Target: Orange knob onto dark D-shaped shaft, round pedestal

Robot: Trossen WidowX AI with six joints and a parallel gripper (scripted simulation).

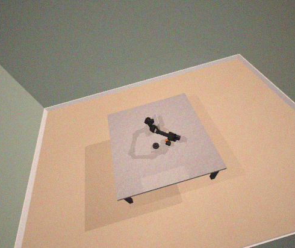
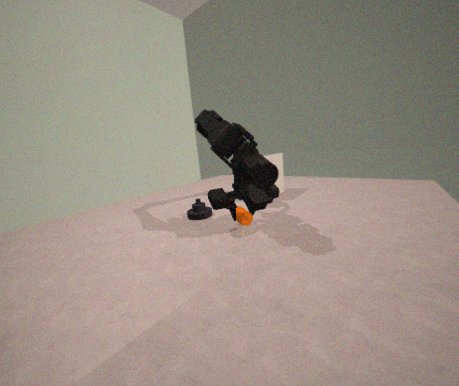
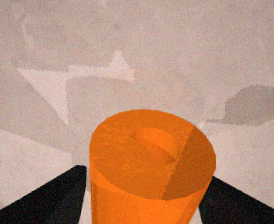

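Near claw [image 1: 167,141] [image 2: 244,216] [image 3: 142,179]: pedestal [image 1: 155,145] [image 2: 199,214] | knob [image 2: 244,216] [image 3: 133,165] between fingers [image 2: 234,214], can't tell if gripped | pale block [image 1: 156,120] [image 2: 279,170] behind arm [image 1: 162,133] [image 2: 255,169]

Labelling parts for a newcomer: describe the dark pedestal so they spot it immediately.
On the pale table, look beside the black arm. The pedestal is a low, round, dark stepped disc with a short shaft standing up from its middle. Its neighbour, the knob, is orange and lies between the claw's fingers.

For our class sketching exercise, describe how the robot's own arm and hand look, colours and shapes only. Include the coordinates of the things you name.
The arm [image 1: 163,133] [image 2: 255,170] is black, with chunky, angular segments and rounded joints. Its hand [image 2: 244,217] [image 3: 142,179] is black too, with two fingers tapering towards their tips.
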